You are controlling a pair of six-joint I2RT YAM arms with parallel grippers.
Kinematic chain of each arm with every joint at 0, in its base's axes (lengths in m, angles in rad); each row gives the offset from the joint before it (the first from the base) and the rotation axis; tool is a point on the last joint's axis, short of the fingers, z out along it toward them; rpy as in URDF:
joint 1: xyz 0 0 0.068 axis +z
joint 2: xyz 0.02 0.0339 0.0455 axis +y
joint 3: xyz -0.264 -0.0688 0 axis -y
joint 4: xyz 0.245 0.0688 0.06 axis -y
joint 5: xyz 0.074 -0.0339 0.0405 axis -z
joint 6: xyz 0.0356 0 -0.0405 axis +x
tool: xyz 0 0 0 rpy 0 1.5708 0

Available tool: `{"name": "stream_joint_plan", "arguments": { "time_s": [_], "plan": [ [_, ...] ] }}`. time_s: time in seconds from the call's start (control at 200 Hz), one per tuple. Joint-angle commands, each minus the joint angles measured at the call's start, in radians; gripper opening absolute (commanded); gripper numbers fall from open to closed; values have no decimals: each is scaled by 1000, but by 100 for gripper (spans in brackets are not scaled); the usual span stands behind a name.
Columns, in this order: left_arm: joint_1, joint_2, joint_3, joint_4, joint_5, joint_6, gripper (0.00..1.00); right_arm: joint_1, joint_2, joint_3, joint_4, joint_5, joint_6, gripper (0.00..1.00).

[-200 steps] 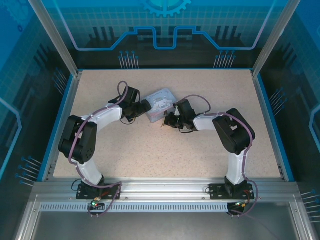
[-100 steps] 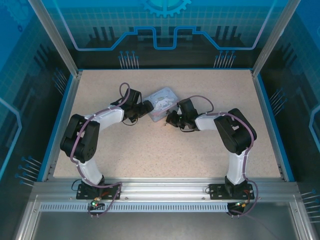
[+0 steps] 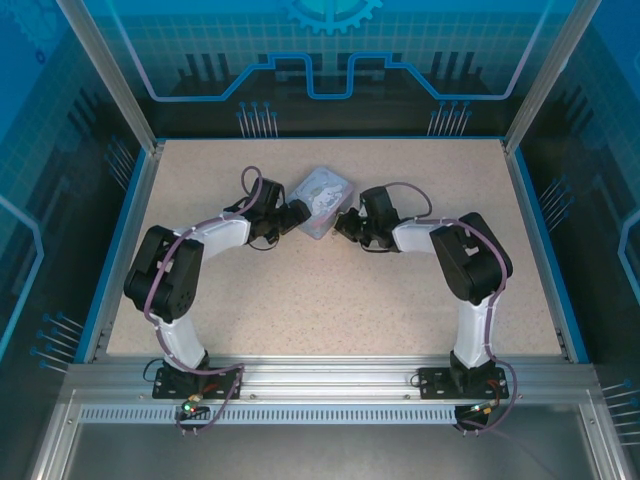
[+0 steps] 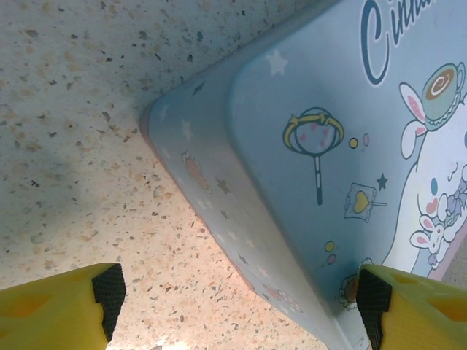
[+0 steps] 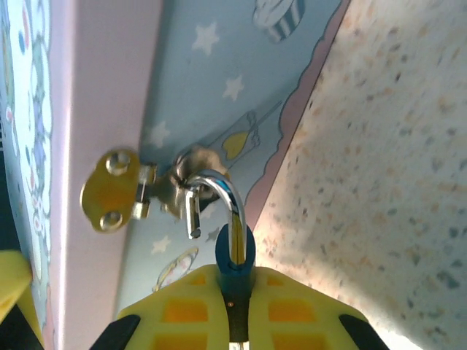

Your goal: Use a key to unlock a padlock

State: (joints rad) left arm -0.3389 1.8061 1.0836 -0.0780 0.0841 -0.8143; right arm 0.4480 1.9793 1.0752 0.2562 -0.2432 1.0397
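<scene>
In the right wrist view the small blue padlock point(image 5: 235, 257) is pinched between my yellow fingers point(image 5: 181, 310). Its chrome shackle point(image 5: 222, 191) stands open, the free end out of the body, still hooked through the loop of the brass hasp point(image 5: 109, 191) on the pale blue cartoon tin point(image 5: 211, 65). My right gripper point(image 5: 237, 295) point(image 3: 345, 222) is shut on the padlock at the tin's right side. My left gripper point(image 4: 241, 302) point(image 3: 296, 215) is open and straddles the tin's near left edge point(image 4: 219, 197), one fingertip point(image 4: 373, 299) over the lid. The key is out of view.
The tin point(image 3: 325, 192) lies on the speckled beige table point(image 3: 300, 300), a little beyond the middle. Blue rails and aluminium posts point(image 3: 140, 200) fence the table on all sides. Both arms reach inward toward the tin.
The right gripper has shifted toward the far side of the table. The tin has turned slightly, and the right gripper has followed it with the padlock.
</scene>
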Motion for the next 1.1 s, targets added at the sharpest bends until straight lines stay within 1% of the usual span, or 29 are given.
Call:
{"name": "stream_joint_plan", "arguments": {
  "time_s": [0.0,0.1,0.16,0.455,0.5,0.645,0.945,1.0,1.09],
  "plan": [
    [-17,55,-35,-95,11,-6,83,-21,14,37,39,-7,9,0],
    [-17,63,-28,-98,13,-6,82,-43,15,46,20,-10,-13,0],
    [-16,66,-26,-100,14,-6,82,-59,18,50,-21,-14,-25,0],
    [-16,69,-18,-106,14,-6,82,-112,-3,43,-57,-22,-78,0],
    [-17,71,-14,-110,13,-6,82,-120,-8,50,-86,-20,-92,0],
    [-17,74,-3,-117,12,-3,81,-138,5,111,-263,-43,-181,0],
    [-15,77,20,-131,10,6,82,-173,24,134,-438,-90,-355,0],
    [-15,78,21,-131,12,6,82,-179,32,136,-442,-106,-373,0],
    [-15,79,19,-131,10,7,81,-189,39,122,-396,-159,-380,0]
  ]
}}
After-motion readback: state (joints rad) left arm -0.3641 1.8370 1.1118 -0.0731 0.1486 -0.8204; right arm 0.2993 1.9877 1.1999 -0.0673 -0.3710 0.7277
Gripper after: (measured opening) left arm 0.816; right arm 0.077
